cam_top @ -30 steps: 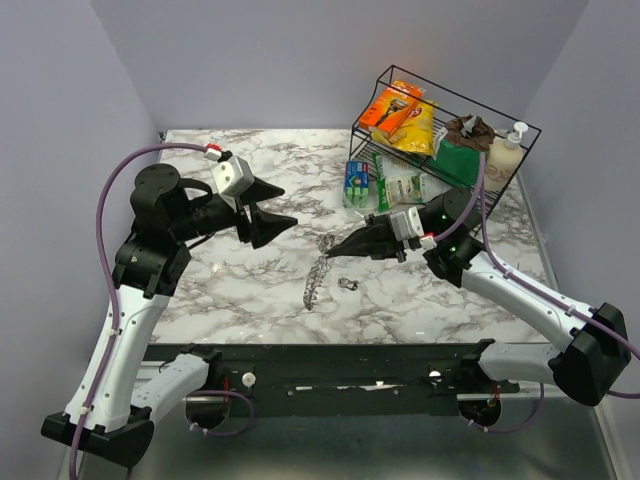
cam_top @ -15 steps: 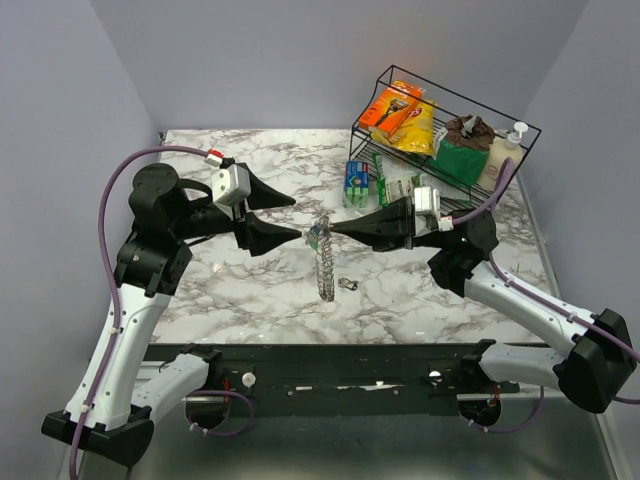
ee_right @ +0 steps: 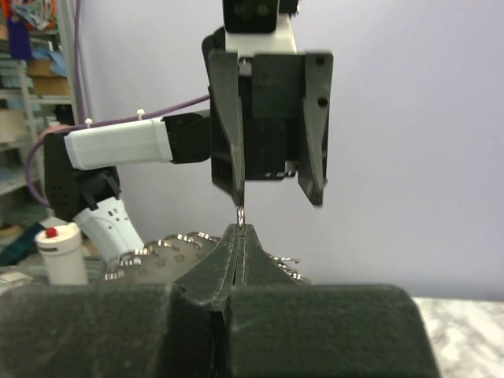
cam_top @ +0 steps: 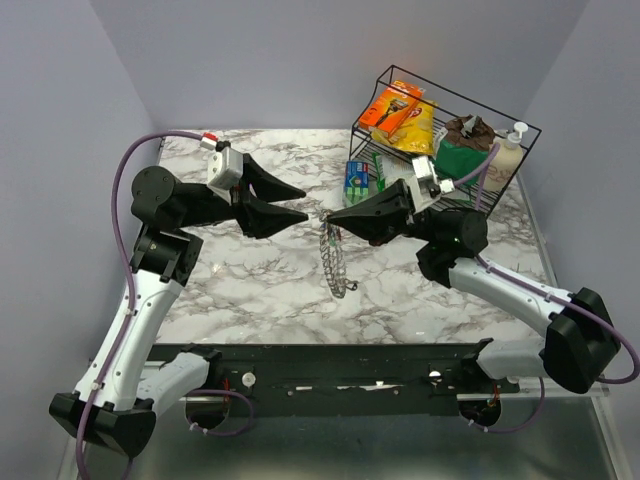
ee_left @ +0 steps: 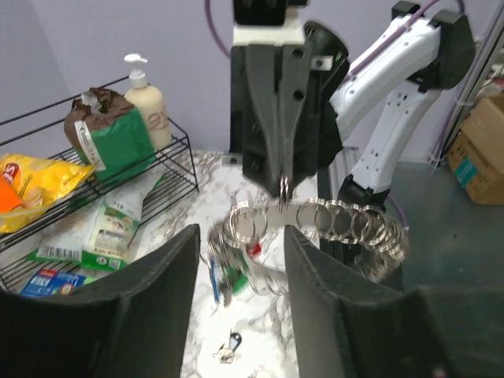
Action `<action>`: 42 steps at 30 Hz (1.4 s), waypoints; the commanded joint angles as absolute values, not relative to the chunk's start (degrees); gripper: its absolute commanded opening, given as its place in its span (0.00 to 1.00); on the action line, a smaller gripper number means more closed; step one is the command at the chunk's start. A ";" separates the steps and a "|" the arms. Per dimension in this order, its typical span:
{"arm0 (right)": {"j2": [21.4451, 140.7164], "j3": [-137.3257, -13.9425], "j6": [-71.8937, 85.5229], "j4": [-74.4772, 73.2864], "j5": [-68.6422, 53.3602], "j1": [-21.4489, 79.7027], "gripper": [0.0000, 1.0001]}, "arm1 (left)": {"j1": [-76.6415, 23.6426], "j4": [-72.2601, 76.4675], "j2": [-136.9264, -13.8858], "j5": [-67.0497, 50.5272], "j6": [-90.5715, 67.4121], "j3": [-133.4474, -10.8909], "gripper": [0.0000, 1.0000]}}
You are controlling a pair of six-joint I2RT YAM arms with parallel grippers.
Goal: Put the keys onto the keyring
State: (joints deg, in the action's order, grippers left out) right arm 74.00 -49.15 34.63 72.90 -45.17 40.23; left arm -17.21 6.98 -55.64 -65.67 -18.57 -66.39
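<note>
Marble bench point(cam_top: 230, 290) lies below. My right gripper point(cam_top: 332, 218) pinches the keyring point(cam_top: 334, 255) by its top, so its long axis hangs down toward the bench. My left gripper point(cam_top: 306, 202) is spread beside it.

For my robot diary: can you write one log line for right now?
right hand: shut on keyring, hanging in air | left hand: open, facing it | loose key: on table
</note>
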 commanded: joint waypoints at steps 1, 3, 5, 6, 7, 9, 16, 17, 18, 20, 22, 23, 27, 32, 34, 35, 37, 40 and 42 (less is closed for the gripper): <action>75.85 -51.50 42.10 90.00 -42.45 40.43 0.01 | -17.40 23.80 -57.56 -68.55 -30.84 -65.74 0.52; 75.85 -50.81 42.01 90.44 -40.97 40.43 0.01 | -17.75 24.34 -58.18 -69.25 -31.55 -66.09 0.49; 75.41 -49.67 41.14 91.23 -39.47 40.34 0.01 | -17.93 24.17 -58.71 -69.61 -31.64 -66.36 0.46; 75.24 -49.48 40.87 91.23 -38.33 40.43 0.01 | -17.93 24.17 -58.71 -69.87 -31.73 -66.36 0.46; 75.06 -49.31 40.43 91.06 -37.97 40.43 0.01 | -17.93 24.26 -58.71 -69.79 -31.82 -66.27 0.46; 74.97 -48.87 40.34 90.97 -36.92 40.43 0.01 | -18.02 24.17 -58.80 -69.79 -31.82 -66.18 0.45; 75.67 -49.22 40.25 90.97 -36.04 40.43 0.01 | -18.63 23.29 -59.41 -69.79 -31.64 -66.18 0.43; 75.76 -49.13 40.25 90.97 -36.04 40.43 0.01 | -18.81 22.86 -59.59 -69.70 -31.21 -66.27 0.43; 75.76 -49.30 40.25 90.97 -36.21 40.43 0.01 | -18.90 22.07 -59.68 -69.35 -30.51 -66.44 0.43; 76.03 -49.66 40.17 91.14 -36.73 40.43 0.01 | -19.16 18.82 -59.94 -68.56 -27.70 -66.80 0.43; 76.20 -49.66 40.25 91.58 -37.44 40.43 0.01 | -19.60 15.84 -60.12 -67.94 -26.11 -67.15 0.44; 76.20 -49.66 40.25 91.67 -37.35 40.43 0.01 | -19.69 15.04 -60.20 -67.50 -25.23 -67.24 0.44; 76.29 -49.31 40.08 91.93 -37.70 40.43 0.01 | -20.48 12.66 -60.64 -66.45 -22.77 -67.67 0.44; 76.47 -49.66 40.08 92.20 -38.50 40.43 0.01 | -21.45 10.37 -61.43 -65.83 -21.36 -68.55 0.43; 76.55 -49.57 40.08 92.02 -38.67 40.43 0.01 | -21.97 10.11 -61.70 -65.48 -21.10 -68.82 0.41; 76.55 -49.66 39.99 92.02 -38.85 40.43 0.01 | -22.15 9.93 -61.79 -65.30 -21.01 -68.99 0.40; 76.73 -49.66 39.99 92.20 -39.02 40.43 0.01 | -22.67 9.76 -62.14 -65.04 -20.83 -69.17 0.40; 76.90 -49.48 40.25 92.72 -39.55 40.43 0.01 | -23.11 9.32 -62.58 -64.34 -20.74 -69.26 0.34; 76.82 -49.39 40.25 92.72 -39.64 40.43 0.01 | -23.20 8.88 -62.84 -64.07 -20.22 -69.69 0.27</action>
State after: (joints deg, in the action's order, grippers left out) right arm 76.49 -49.21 40.07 74.13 -38.85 40.14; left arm -22.52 10.13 -62.19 -66.04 -21.85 -67.61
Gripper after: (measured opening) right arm 0.010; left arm 0.323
